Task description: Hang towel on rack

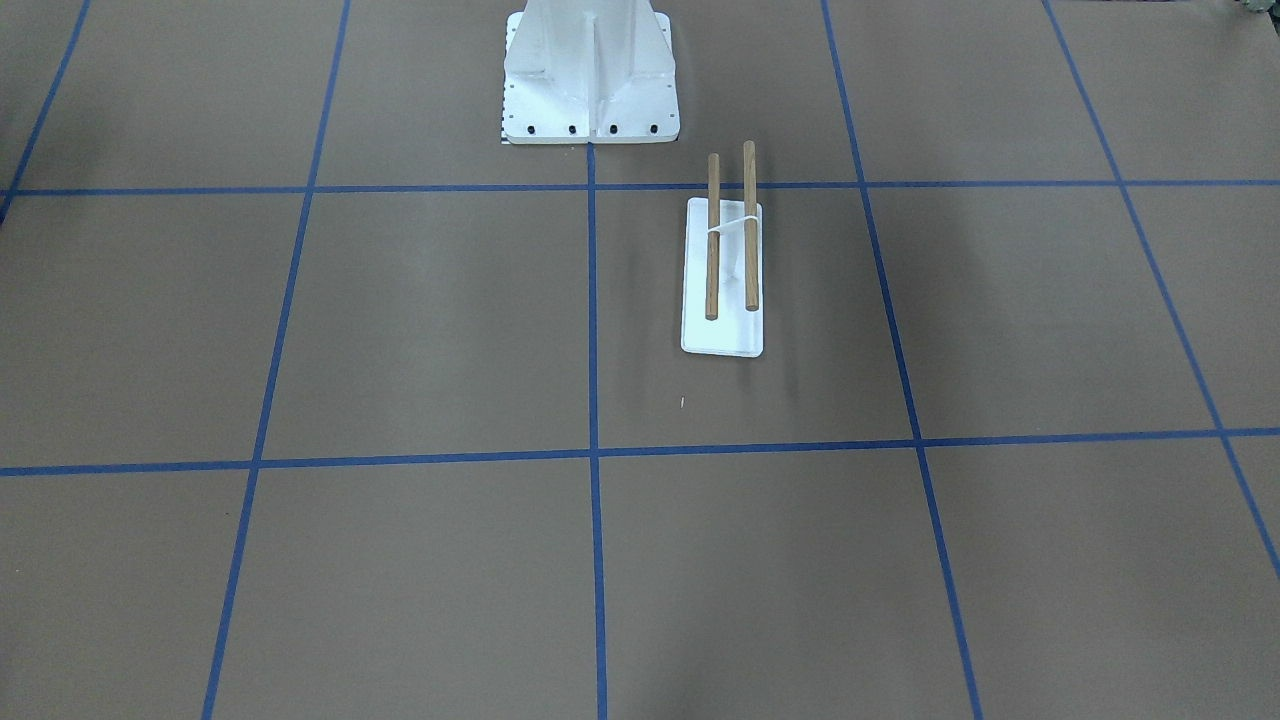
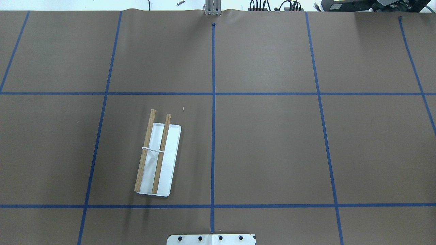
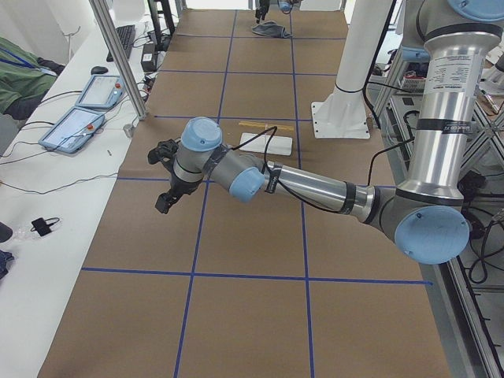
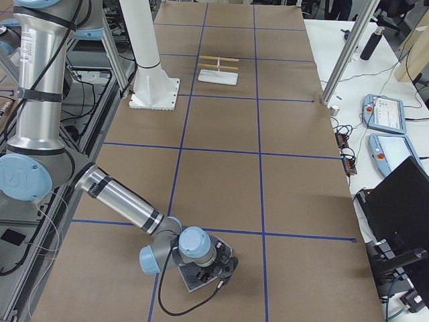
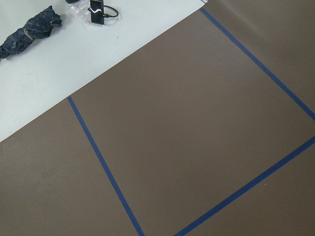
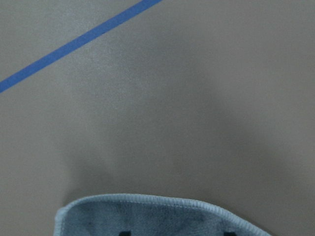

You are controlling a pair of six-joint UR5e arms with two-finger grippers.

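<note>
The rack (image 2: 157, 160) is a white base with two wooden rods; it stands on the brown table and also shows in the front-facing view (image 1: 722, 262). The towel (image 6: 147, 216) is grey with pale stitched edging and lies flat on the table, far from the rack. My right gripper (image 6: 177, 233) is down on it, with two dark fingertips apart at the frame's bottom edge. The right side view shows the right gripper (image 4: 204, 268) over the towel (image 4: 191, 282). My left gripper (image 3: 163, 201) hovers above the table; I cannot tell whether it is open or shut.
The white robot base (image 1: 590, 75) stands near the rack. A white side table (image 5: 59, 59) holds a folded umbrella (image 5: 30, 30). Tablets (image 3: 79, 126) and a metal post (image 3: 118, 55) stand along the table's edge.
</note>
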